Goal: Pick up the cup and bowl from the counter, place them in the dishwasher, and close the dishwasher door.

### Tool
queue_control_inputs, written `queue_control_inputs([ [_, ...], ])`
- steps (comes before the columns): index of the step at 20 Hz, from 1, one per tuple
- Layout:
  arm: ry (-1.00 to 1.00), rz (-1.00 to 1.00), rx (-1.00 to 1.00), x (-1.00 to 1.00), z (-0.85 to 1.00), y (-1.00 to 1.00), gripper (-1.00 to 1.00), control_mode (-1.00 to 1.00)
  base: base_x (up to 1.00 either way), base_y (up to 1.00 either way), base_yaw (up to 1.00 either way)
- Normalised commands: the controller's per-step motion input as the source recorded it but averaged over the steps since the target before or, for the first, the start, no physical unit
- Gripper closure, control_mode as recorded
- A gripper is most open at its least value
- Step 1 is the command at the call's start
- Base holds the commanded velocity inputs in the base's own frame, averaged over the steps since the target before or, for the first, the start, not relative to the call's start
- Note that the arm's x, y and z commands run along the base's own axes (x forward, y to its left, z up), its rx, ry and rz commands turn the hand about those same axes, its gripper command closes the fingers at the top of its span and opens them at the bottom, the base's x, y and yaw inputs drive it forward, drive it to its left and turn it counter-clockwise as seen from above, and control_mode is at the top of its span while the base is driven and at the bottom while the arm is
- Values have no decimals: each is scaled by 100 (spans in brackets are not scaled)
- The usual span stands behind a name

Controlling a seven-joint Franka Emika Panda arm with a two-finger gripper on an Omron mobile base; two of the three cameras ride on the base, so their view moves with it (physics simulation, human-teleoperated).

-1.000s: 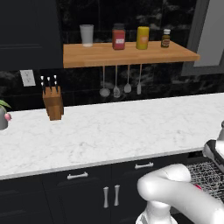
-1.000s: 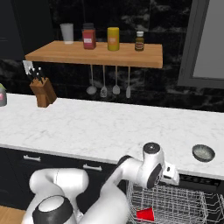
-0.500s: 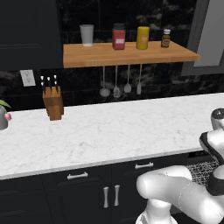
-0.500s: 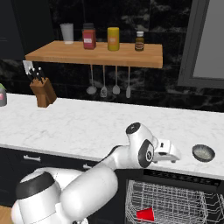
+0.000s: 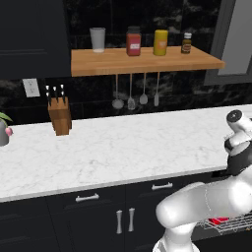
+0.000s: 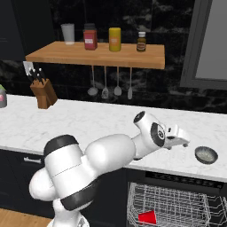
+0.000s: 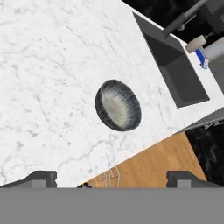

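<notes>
Nearest the base, the dishwasher (image 6: 173, 201) stands open below the counter (image 6: 80, 122), its grey wire rack (image 6: 177, 206) drawn forward with a red cup (image 6: 147, 217) already lying in it. Above the rack, the white arm reaches out over the counter edge and carries the tool (image 6: 181, 138), whose fingers stand wide apart and empty; in the hand view the two dark fingertips (image 7: 41, 177) frame the bowl (image 7: 118, 105) from above, not touching it. The bowl (image 6: 206, 154), dark outside and pale speckled grey inside, sits upright on the marble near the front edge, just beyond the tool and short of the sink (image 7: 173, 65). It appears rigid, light and probably smooth, so likely slippery; the thin rim is the sensible place to pinch, one finger inside and one outside. Farther back, a knife block (image 5: 60, 113) stands on the counter, hanging utensils (image 5: 131, 96) and a wooden shelf (image 5: 142, 60) of jars line the wall.
</notes>
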Motion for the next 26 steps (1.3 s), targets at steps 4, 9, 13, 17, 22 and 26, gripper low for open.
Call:
queue_control_inputs([
  [4,18,1,9,57,-1,-52,-100,-100,0,0,0],
  [9,4,0,26,44,1,-68,-100,-100,0,0,0],
  [13,7,0,24,27,0,-49,-100,-100,0,0,0],
  [17,5,0,5,0,-15,-1,-100,-100,0,0,0],
  [22,6,0,0,0,-40,-10,-100,-100,0,0,0],
  [26,4,0,0,0,-53,-11,-100,-100,0,0,0],
])
